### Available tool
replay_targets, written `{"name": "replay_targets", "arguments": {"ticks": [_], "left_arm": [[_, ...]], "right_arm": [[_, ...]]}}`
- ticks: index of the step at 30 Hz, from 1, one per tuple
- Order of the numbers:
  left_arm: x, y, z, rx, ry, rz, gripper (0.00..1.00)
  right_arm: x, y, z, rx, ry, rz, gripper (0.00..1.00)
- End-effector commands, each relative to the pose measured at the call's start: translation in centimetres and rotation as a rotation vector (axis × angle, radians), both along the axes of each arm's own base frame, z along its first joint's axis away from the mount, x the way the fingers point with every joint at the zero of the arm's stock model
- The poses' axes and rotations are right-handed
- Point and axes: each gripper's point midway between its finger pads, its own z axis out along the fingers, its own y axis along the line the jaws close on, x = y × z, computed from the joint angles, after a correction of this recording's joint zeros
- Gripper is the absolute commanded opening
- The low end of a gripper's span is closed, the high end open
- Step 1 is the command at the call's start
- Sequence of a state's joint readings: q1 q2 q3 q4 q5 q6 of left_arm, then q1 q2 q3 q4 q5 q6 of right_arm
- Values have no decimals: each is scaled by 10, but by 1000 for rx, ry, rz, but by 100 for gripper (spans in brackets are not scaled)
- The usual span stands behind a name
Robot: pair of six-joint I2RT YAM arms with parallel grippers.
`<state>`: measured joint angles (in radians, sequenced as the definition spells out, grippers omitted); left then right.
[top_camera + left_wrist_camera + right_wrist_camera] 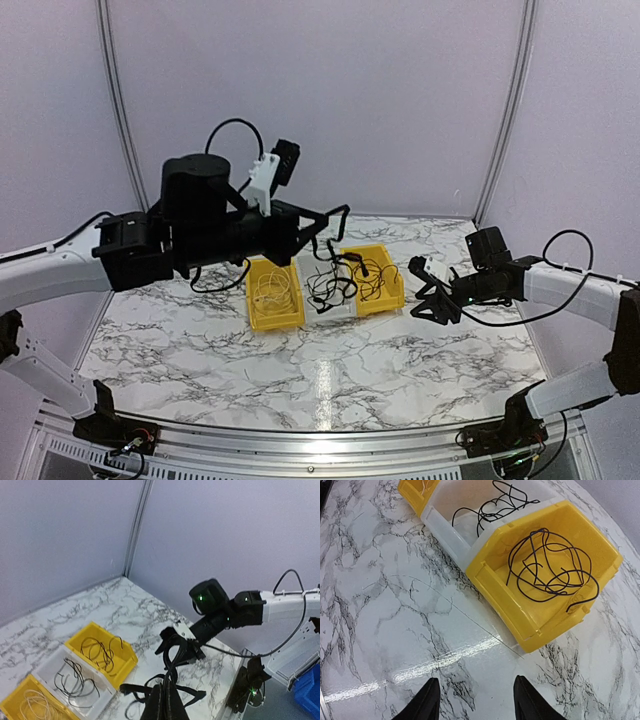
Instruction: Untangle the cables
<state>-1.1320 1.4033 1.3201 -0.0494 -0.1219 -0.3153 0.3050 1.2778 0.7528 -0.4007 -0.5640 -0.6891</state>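
Right gripper (476, 682) gaped empty in its wrist view; left wrist view showed left gripper (165, 692) clenching a black cable (172, 662).

no readable text, labels or numbers anywhere

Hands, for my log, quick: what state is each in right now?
Left hand: closed on a black cable.
Right hand: open, holding nothing.
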Motion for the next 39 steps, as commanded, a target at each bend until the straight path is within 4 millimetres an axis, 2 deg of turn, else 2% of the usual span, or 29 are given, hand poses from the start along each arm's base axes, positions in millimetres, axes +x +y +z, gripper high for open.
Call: {"name": "replay_targets", "arguments": {"ticks": [1,9,14,19,26,33,35,39], "left_arm": [[17,19,40,60,-194,96,0],[49,20,88,71,-286,257,0],[76,13,83,102,-284,309,0],[106,7,59,112,-228,325,0],[142,-7,-9,154,-118,302,0],[156,-16,-72,207,-13,278,0],[157,-17,-82,215,6,270,0],[158,-16,-85,216,10,274,0]], "right_arm": [[3,2,7,-6,-36,6,51],[3,0,7,-12,-40,-1,51],[4,-1,4,-19,-37,-3,51],[4,-2,3,-25,-40,-6,51],[5,-3,1,-34,-41,-9,51],[4,-3,-1,-41,-37,-9,51],[4,-4,-2,-44,-34,-9,50],[5,-4,-3,-47,-31,-11,50]]}}
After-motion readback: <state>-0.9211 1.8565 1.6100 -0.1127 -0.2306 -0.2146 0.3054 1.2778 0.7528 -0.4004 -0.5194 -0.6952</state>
